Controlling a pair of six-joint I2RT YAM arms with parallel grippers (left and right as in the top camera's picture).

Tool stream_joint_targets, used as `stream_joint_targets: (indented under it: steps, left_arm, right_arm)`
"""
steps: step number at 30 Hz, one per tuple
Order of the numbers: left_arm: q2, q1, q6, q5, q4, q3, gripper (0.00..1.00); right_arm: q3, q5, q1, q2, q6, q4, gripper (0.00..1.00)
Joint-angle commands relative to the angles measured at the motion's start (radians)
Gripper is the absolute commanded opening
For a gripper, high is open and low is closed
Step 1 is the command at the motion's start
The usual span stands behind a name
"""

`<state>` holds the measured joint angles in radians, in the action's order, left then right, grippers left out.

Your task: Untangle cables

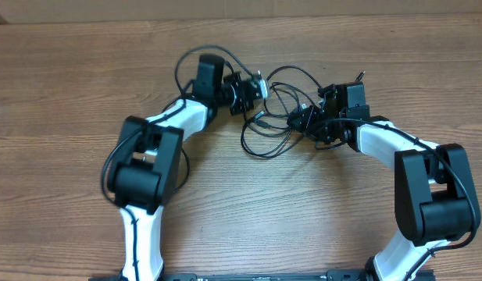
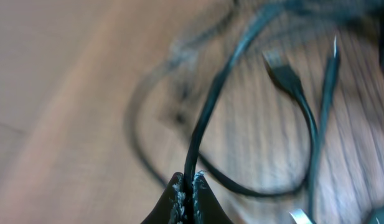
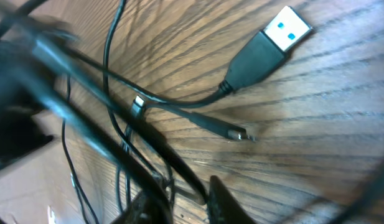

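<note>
Two tools: my left tool (image 2: 188, 180) is clenched on one strand of the cables (image 2: 204, 118); my right tool (image 3: 182, 193) stands slightly parted astride another strand.

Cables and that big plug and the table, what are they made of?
The cables look like bendy black plastic or rubber, matte: they curl in soft loops. The big plug seems to have a shiny metal tip with blue plastic inside and a dark moulded body. The table looks like wood, brown with grain lines, though it could be a printed surface.
</note>
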<state>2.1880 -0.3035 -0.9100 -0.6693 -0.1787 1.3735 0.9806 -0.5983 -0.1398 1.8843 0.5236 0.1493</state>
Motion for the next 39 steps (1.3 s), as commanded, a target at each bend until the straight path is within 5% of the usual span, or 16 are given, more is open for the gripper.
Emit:
stream_joint_targets:
  steps: [1,6,10,16,27,39]
  left_arm:
    - [-0.124,0.018,0.124,0.009,0.003,0.003,0.04]
    - [-0.227,0.042,0.273,0.051,0.072,0.003,0.04]
    - [-0.313,0.067,0.5,0.095,0.117,0.003,0.04]
    - [-0.442,0.104,0.735,0.096,0.262,0.004,0.04]
    - [-0.47,0.097,0.764,0.108,0.775,0.004,0.04]
    - [-0.461,0.085,0.873,0.21,0.957,0.004,0.04]
  right_arm:
    - [-0.006,-0.006,-0.007,0.01,-0.005,-0.006,0.25]
    - [-0.006,-0.006,-0.007,0.01,-0.005,-0.006,0.55]
    - [-0.006,-0.005,-0.007,0.01,-0.005,-0.006,0.75]
    - [-0.005,-0.082,-0.007,0.01,-0.028,-0.021,0.75]
    - [-0.005,-0.491,-0.005,-0.013,-0.244,-0.161,0.72]
    - [-0.005,-0.675,-0.036,-0.013,-0.418,-0.161,0.73]
